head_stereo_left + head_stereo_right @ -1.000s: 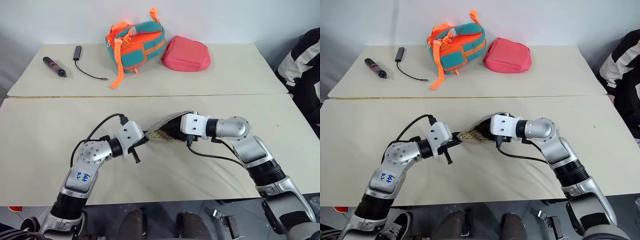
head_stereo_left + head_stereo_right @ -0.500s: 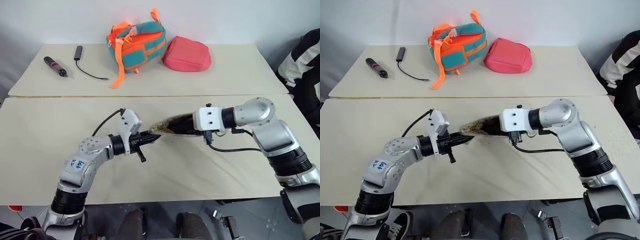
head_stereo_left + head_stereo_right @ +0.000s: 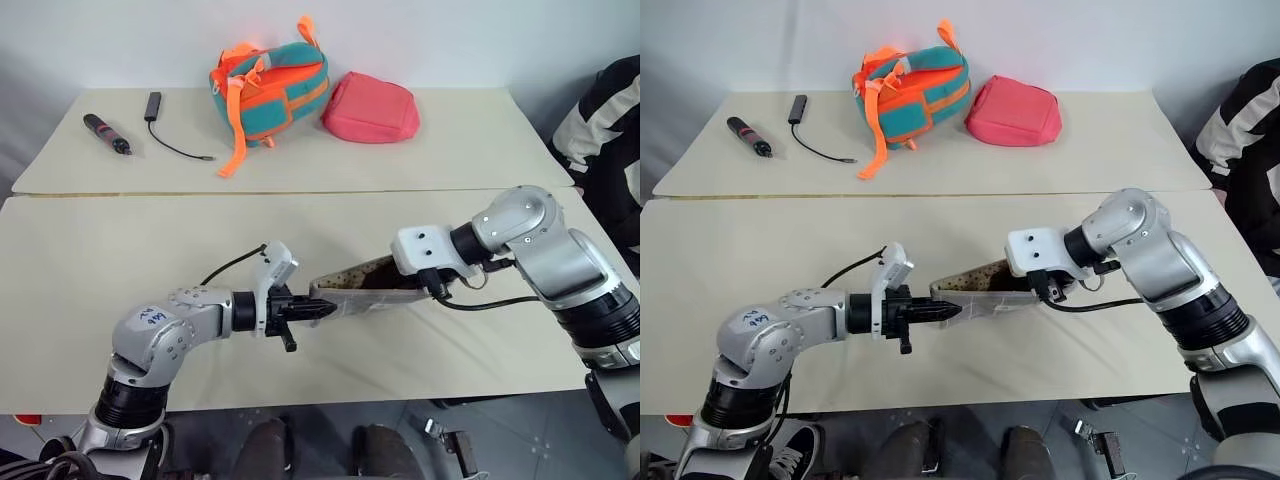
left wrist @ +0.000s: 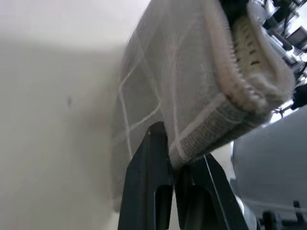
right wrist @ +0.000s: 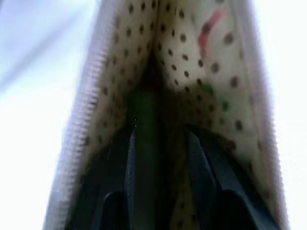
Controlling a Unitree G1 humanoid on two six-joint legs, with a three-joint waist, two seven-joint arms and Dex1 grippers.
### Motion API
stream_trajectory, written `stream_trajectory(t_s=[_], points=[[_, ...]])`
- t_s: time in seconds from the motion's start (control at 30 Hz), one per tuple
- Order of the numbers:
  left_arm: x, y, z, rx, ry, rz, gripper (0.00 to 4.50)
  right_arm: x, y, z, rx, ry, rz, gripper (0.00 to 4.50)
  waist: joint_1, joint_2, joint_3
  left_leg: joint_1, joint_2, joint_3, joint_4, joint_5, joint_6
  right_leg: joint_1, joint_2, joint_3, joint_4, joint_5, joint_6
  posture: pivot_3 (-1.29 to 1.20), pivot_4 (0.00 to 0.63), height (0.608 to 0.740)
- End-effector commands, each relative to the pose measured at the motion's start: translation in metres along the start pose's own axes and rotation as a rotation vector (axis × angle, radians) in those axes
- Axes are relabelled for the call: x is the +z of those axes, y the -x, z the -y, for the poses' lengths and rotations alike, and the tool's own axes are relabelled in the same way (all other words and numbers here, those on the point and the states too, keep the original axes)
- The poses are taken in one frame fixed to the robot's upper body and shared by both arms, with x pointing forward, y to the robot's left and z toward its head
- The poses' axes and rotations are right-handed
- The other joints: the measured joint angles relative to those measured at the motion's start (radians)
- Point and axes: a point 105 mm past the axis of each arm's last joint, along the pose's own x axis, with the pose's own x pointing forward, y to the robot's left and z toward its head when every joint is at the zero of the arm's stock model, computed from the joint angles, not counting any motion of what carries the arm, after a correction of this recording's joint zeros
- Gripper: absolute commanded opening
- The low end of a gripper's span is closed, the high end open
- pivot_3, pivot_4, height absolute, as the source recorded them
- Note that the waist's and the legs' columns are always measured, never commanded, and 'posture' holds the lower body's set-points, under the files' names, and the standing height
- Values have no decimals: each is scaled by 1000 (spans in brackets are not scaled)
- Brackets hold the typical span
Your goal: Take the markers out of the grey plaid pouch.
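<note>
Well in front of the teal-and-orange bag (image 3: 268,88), on the front table (image 3: 100,250), the left gripper (image 3: 318,310) pinches the grey plaid pouch (image 3: 362,290) by its corner. Right gripper (image 5: 158,143), fingers part-open inside, straddles a green marker (image 5: 143,124); next, close and withdraw.

Head pair: looks forward and down over my arms, sharing the whole counter (image 3: 80,250) | Left wrist: pressed close against the grey plaid pouch (image 4: 192,91) outside | Right wrist: peers along my fingers (image 5: 115,187) into its speckled lining.

Perhaps a lab, plain tables (image 3: 480,150), bare wall (image 3: 450,40)
</note>
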Motion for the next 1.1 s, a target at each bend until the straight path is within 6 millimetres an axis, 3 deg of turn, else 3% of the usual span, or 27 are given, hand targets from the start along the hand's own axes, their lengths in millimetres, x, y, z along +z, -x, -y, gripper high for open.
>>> stream_trajectory(t_s=[0.03, 0.43, 0.53, 0.63, 0.97, 1.1], points=[[16, -1, -9, 72, -92, 64, 0, -2, -6, 0, -12, 4, -5, 1554, 2, 0, 0, 0, 0, 0, 0, 0, 0, 0, 0, 0, 0, 0, 0, 0, 150, 740], [15, -1, -14, 91, -74, 88, 0, -15, -13, 0, -47, 51, -63, 1554, 0, 0, 0, 0, 0, 0, 0, 0, 0, 0, 1, 0, 0, 0, 0, 0, 150, 740], [15, -2, -14, 93, -72, 93, 0, -15, -14, 2, -56, 45, -58, 989, 0, 0, 0, 0, 0, 0, 0, 0, 0, 0, 1, 0, 0, 0, 0, 0, 150, 740], [15, -1, -13, 93, -57, 99, 0, -16, -14, 5, -72, 59, -70, 29, -1, 0, 0, 0, 0, 0, 0, 0, 0, 0, 1, 0, 0, 0, 0, 0, 150, 740], [17, -1, -16, 106, -50, 116, 0, 2, -4, 18, -141, 21, 18, 29, 0, 0, 0, 0, 0, 0, 0, 0, 0, 0, 1, 0, 0, 0, 0, 0, 150, 740], [16, -2, -14, 98, -31, 124, 0, -3, -9, 14, -123, 26, -22, 888, 0, 0, 0, 0, 0, 0, 0, 0, 0, 0, 1, 0, 0, 0, 0, 0, 150, 740]])
